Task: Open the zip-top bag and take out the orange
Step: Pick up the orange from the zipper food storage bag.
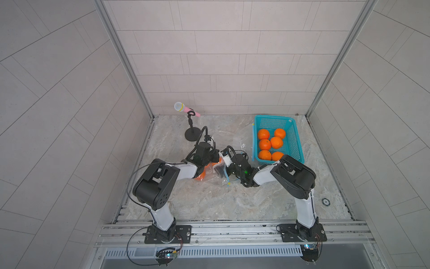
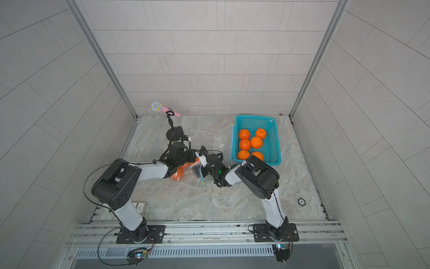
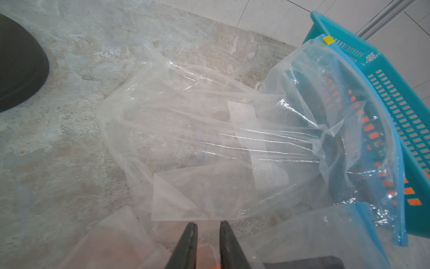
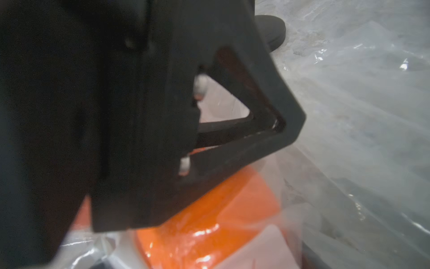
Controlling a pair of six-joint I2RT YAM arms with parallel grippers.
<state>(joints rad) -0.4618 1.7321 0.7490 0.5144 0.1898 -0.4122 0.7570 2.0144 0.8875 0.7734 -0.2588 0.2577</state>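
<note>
The zip-top bag (image 1: 210, 173) lies crumpled at the table's middle in both top views, its blue zip strip (image 1: 226, 177) turned toward the right arm. An orange (image 4: 209, 221) shows through its film, also seen in a top view as the orange (image 2: 178, 173). My left gripper (image 3: 208, 227) holds its black fingers (image 3: 189, 244) nearly together, with bag film bunched in the narrow gap and an orange glow behind. My right gripper (image 1: 219, 169) reaches into the bag's mouth from the right. Its fingertips are hidden, and the left gripper's body fills the right wrist view.
A teal basket (image 1: 273, 117) with several oranges stands at the back right. An empty clear bag (image 3: 197, 139) lies flat beyond the grippers, and its blue zip end leans on the basket. A pink microphone (image 1: 186, 108) on a black stand (image 1: 192, 135) stands at the back left.
</note>
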